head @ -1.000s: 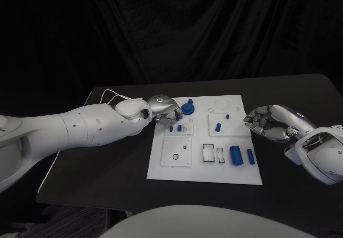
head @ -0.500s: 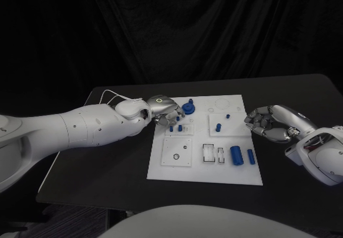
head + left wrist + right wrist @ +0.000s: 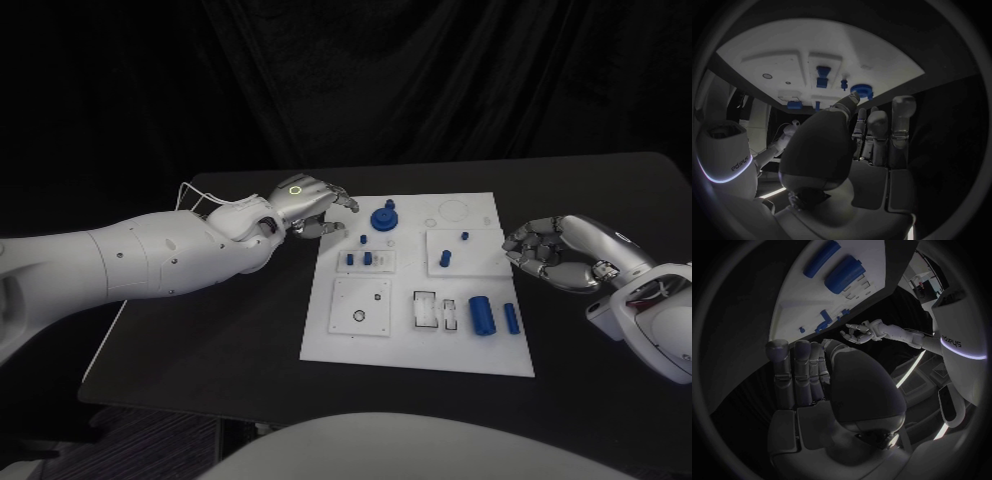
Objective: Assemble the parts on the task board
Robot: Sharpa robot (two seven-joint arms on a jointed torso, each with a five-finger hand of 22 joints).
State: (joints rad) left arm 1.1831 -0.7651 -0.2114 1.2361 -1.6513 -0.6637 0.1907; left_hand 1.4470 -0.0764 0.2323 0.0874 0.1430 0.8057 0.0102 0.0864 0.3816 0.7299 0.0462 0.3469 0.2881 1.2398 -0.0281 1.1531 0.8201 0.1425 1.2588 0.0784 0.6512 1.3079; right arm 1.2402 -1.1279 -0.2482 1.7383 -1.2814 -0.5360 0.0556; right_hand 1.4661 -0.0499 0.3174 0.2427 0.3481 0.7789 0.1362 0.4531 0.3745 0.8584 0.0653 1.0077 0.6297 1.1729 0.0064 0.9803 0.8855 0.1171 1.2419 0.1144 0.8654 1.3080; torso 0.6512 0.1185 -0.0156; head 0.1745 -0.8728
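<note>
Two hands, one board, several blue parts on a black table.

Table (image 3: 216,330): black; carries the task board at its middle.

Task board (image 3: 418,350): white plate, lying flat, long side running from the near edge of the table toward the far edge.

Round knob part (image 3: 384,218): blue, standing near the board's far edge, left of centre.

Small pegs (image 3: 359,259): two short blue pieces, upright in a raised block by the board's left edge.

Peg pair (image 3: 446,258): blue pieces on a raised square by the board's right edge, one larger than the other.

Large cylinders (image 3: 482,314): two blue pieces lying side by side near the board's right edge, toward its near end; the left one is thicker.

Left hand (image 3: 307,206): above the table just off the board's far left corner, beside the round knob part; fingers spread apart, nothing held.

Right hand (image 3: 555,252): just off the board's right edge, level with the peg pair; fingers curled inward toward the palm, nothing seen in them.
</note>
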